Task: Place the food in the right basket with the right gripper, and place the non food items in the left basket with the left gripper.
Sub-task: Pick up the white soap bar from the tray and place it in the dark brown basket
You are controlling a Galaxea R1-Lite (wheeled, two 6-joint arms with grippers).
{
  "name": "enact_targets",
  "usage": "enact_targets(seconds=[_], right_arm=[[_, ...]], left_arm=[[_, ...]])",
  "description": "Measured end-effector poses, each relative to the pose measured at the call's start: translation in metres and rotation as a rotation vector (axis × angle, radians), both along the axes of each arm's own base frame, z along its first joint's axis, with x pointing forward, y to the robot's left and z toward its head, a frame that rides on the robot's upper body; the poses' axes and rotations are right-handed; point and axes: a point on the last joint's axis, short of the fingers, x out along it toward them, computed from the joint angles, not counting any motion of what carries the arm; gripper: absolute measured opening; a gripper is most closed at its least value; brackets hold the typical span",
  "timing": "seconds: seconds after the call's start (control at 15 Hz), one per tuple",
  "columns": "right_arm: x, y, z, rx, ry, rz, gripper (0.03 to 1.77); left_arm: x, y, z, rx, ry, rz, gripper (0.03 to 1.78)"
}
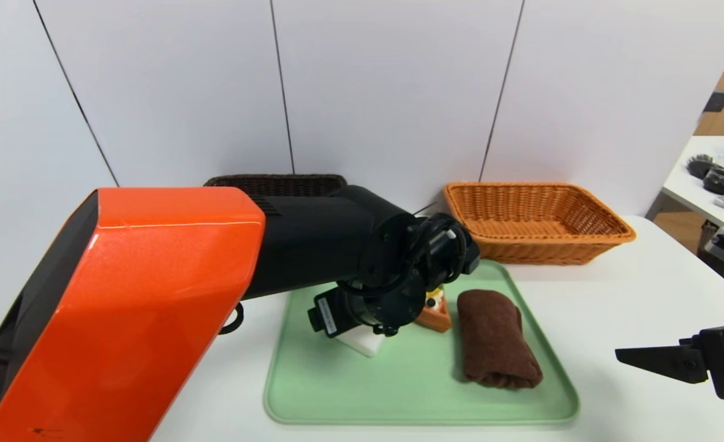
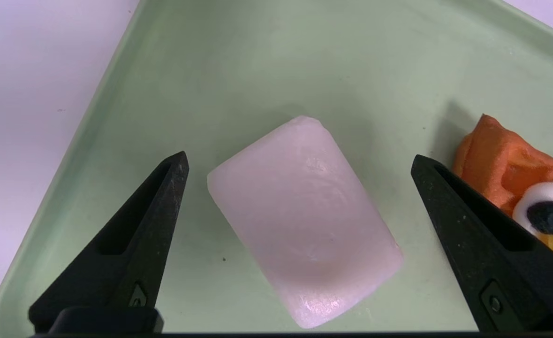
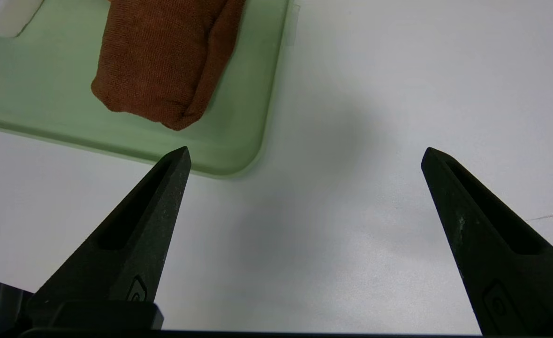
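green tray, left claw obscured

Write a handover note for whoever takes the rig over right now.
Left gripper: open above the white block, not gripping it.
Right gripper: open and empty, over the table to the right of the tray.
On the tray: white block, orange pastry, brown towel.
Done: no placement can be confirmed; the left arm hides much of the dark basket.
Left: block and towel to the dark basket, pastry to the orange-tan basket.
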Motion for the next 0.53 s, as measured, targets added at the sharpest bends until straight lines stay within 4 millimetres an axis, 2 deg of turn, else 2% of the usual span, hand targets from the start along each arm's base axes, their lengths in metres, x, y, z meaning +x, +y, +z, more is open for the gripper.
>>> enact_targets(seconds=[0.53], right_arm=[[0.0031,0.0027,-0.0005,-0.001,0.005,0.016,1.70]], left_arm=[[-0.0091,-0.0054,-0.0047,-0.003,0.012,0.017,1.69]])
